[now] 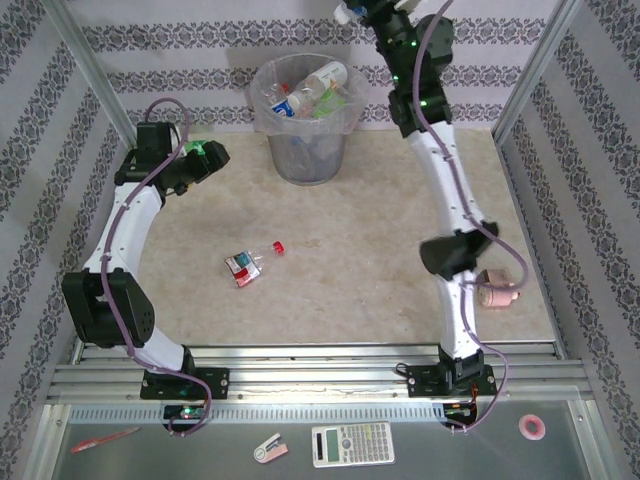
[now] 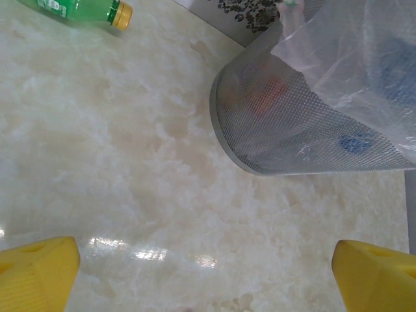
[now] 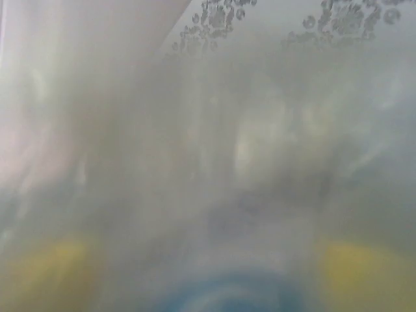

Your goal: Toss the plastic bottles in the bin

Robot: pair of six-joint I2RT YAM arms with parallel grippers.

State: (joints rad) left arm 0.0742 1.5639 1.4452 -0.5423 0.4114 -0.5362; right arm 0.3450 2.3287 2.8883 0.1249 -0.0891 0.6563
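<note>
**Left gripper [image 2: 208, 270] wide open, right gripper [image 3: 205, 266] opening**

Nearest on the desk [image 1: 380, 300] lie two bottles, well apart: a red-capped bottle [image 1: 250, 266] in the middle and a pinkish bottle [image 1: 495, 291] beside the right arm. Farther, the left gripper hovers low near the bin [image 1: 305, 120] — a green bottle [image 2: 78, 10] lies beyond it. Several bottles are in the bin. The right gripper is raised high at its far right side.

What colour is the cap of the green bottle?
Golden orange cap; best in the left wrist view.
</note>
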